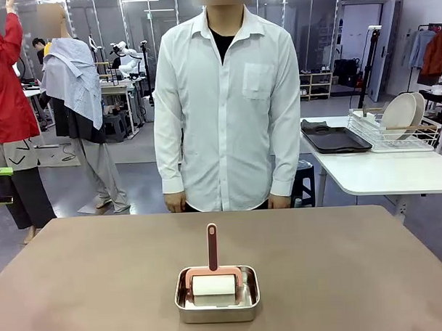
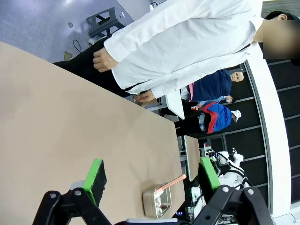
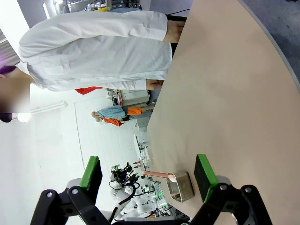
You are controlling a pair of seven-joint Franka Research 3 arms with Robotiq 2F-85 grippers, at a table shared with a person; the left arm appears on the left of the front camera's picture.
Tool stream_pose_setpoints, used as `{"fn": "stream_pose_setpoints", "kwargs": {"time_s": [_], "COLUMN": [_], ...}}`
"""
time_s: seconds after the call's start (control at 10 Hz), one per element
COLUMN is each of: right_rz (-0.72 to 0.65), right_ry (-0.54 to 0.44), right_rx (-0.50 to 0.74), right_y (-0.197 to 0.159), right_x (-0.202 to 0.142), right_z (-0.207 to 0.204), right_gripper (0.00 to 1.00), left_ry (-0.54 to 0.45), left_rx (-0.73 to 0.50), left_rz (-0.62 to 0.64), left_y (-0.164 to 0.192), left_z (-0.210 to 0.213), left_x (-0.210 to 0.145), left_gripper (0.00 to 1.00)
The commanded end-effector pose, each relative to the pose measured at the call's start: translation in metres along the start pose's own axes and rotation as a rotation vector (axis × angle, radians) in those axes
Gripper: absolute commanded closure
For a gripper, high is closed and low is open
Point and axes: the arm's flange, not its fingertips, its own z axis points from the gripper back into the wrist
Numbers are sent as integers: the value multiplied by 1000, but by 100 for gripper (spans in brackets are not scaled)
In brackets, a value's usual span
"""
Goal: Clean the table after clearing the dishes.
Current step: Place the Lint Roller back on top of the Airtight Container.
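The brownish table (image 1: 94, 271) has a small steel pan (image 1: 217, 296) near its front middle. In the pan rests a white cleaning roller (image 1: 213, 286) whose pink handle (image 1: 212, 247) points toward the person. Round white dishes (image 1: 401, 112) stand in a wire rack (image 1: 394, 138) on the white side table, beside a dark tray (image 1: 332, 138). My left gripper (image 2: 152, 174) hangs open above the table (image 2: 56, 117), with the pan (image 2: 157, 202) far beyond its fingers. My right gripper (image 3: 146, 171) is open too, holding nothing, and the pan (image 3: 180, 186) sits off between its fingers.
A person in a white shirt (image 1: 226, 100) stands at the far edge with both hands hanging by the table rim. The white side table (image 1: 381, 171) is at the back right. Other people stand farther back on the left.
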Motion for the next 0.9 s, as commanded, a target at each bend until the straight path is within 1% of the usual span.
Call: {"fn": "stream_pose_setpoints", "kwargs": {"time_s": [0.0,0.8], "right_rz": [5,5], "right_ry": [12,12], "right_rx": [-9,-9], "right_y": [1,1], "right_x": [-2,-2], "right_z": [2,2], "right_gripper": [0,0], "left_ry": [6,6], "left_rx": [-1,-1], "left_rz": [-4,-4], "left_y": [-4,-4], "left_z": [2,2], "left_x": [1,1], "left_gripper": [0,0]}}
